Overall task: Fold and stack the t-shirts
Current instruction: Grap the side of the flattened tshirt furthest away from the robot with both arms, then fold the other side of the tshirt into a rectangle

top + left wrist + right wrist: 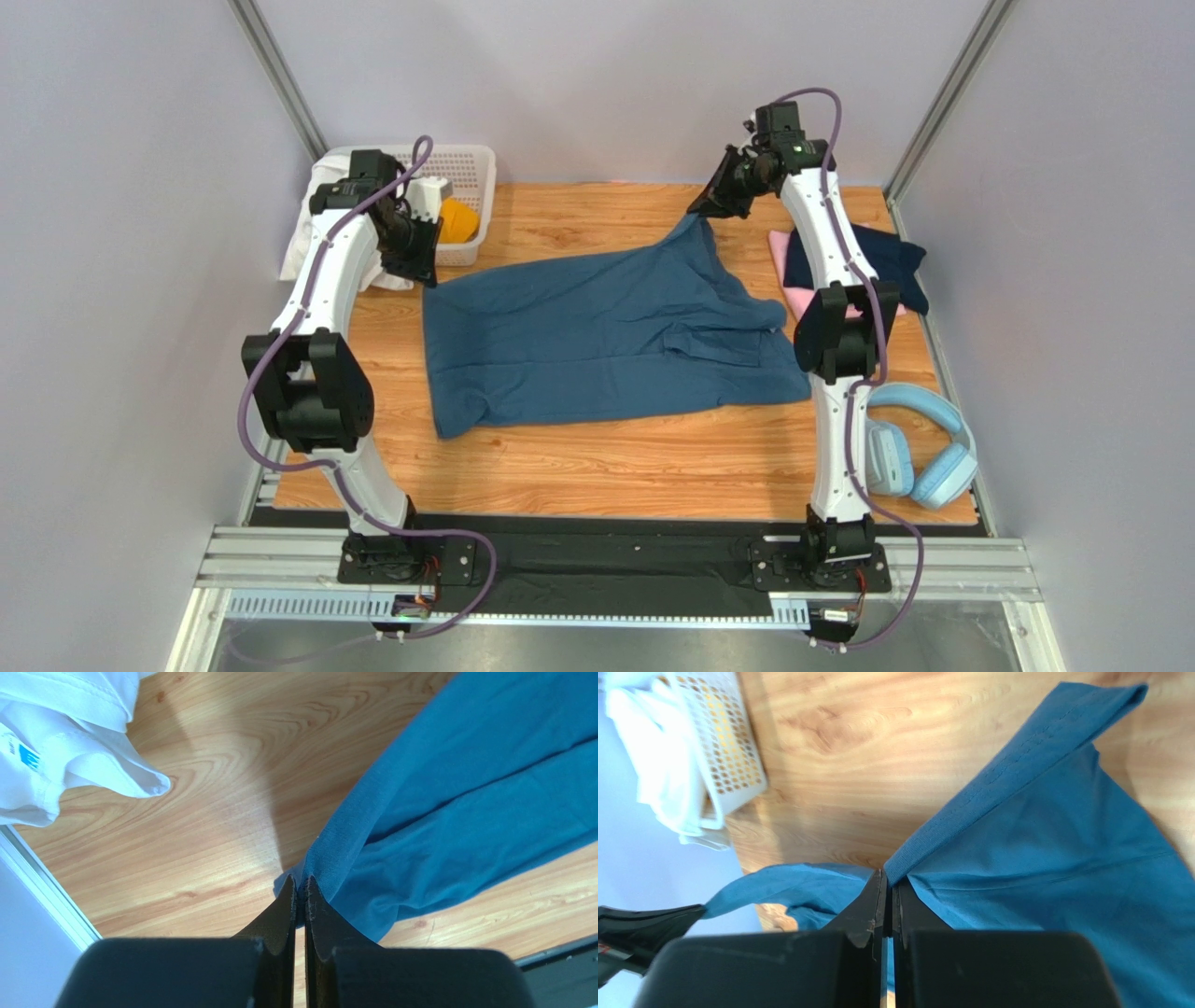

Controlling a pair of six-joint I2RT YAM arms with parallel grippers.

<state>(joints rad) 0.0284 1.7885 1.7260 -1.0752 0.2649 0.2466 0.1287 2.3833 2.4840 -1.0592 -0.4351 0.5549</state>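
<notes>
The left gripper (302, 882) is clamped tight on a corner of the slate-blue t-shirt (603, 343). The right gripper (887, 876) pinches what seems to be its hem. The shirt lies spread across the middle of the table (631, 469).

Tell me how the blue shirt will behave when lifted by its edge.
Likely floppy: the blue shirt drapes in folds from the left pincer and right pincer. It will probably sag between them. It is probably light, since a thin pinched edge seems enough to carry it.
</notes>
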